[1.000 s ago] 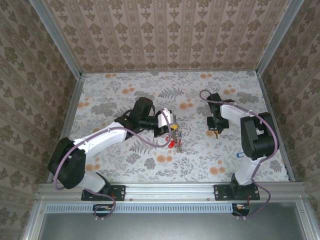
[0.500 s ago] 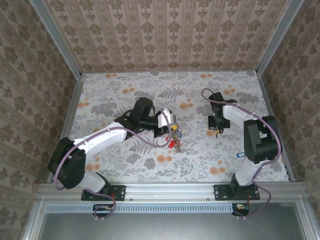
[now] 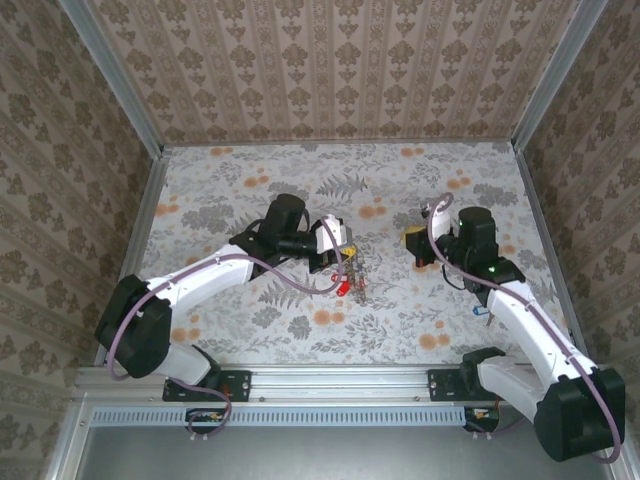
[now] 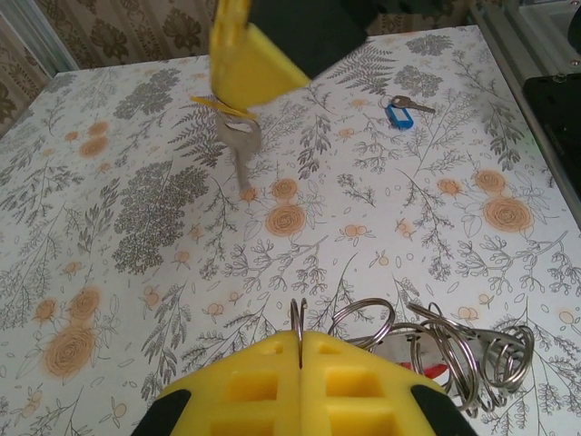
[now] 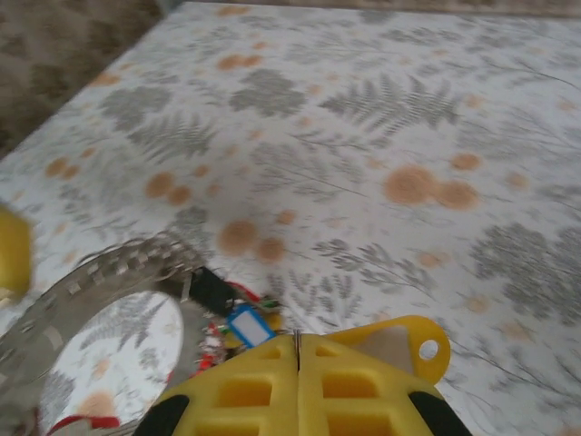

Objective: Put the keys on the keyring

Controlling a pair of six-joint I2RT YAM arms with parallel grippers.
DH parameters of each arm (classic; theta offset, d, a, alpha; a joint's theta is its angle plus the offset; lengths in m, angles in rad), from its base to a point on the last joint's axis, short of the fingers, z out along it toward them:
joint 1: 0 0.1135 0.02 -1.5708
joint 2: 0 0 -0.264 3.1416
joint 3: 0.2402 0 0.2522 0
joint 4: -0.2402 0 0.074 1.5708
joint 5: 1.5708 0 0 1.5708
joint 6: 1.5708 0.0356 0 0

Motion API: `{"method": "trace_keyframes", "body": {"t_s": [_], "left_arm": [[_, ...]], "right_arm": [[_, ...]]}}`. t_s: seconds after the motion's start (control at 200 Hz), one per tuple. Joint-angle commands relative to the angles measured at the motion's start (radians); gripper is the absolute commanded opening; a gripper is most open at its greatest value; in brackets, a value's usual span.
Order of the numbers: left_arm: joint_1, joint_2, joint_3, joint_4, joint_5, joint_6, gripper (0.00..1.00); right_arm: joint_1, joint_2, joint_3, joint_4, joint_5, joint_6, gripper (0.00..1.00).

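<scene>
My left gripper (image 3: 340, 260) (image 4: 300, 338) is shut on one loop of the keyring (image 3: 350, 283) (image 4: 440, 350), a bunch of silver rings with red tags hanging just above the table. My right gripper (image 3: 415, 245) (image 5: 298, 341) is shut on the yellow-tagged key (image 4: 240, 150). Its blade hangs down in the left wrist view, and its tag (image 5: 413, 350) sticks out beside the jaws. The blue-tagged key (image 3: 481, 310) (image 4: 398, 113) lies flat on the table at the right. From the right wrist, the keyring (image 5: 238, 322) sits just ahead of the jaws.
The floral tabletop (image 3: 250, 190) is enclosed by patterned walls with metal posts at the corners. A metal rail (image 3: 340, 380) runs along the near edge by the arm bases. The left arm (image 5: 82, 291) appears blurred in the right wrist view.
The right arm has swung its elbow down toward the near edge and lifted the yellow-tagged key off the table, pointing toward the keyring. The left arm and keyring have stayed put.
</scene>
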State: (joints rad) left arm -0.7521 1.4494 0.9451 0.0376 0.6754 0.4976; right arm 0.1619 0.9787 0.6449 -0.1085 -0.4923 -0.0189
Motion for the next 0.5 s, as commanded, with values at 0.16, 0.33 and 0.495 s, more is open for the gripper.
{"method": "trace_keyframes", "body": {"t_s": [0.16, 0.33, 0.495], "left_arm": [[-0.003, -0.048, -0.005, 0.035, 0.011, -0.009, 0.00], [-0.003, -0.038, 0.007, 0.033, 0.011, -0.005, 0.00], [-0.004, -0.030, 0.016, 0.031, 0.016, -0.003, 0.00]], "right_arm": [[0.081, 0.026, 0.045, -0.085, 0.386, -0.252, 0.00], [-0.114, 0.207, 0.116, -0.011, -0.359, 0.202, 0.00], [0.055, 0.392, 0.314, -0.437, 0.296, 0.013, 0.00]]}}
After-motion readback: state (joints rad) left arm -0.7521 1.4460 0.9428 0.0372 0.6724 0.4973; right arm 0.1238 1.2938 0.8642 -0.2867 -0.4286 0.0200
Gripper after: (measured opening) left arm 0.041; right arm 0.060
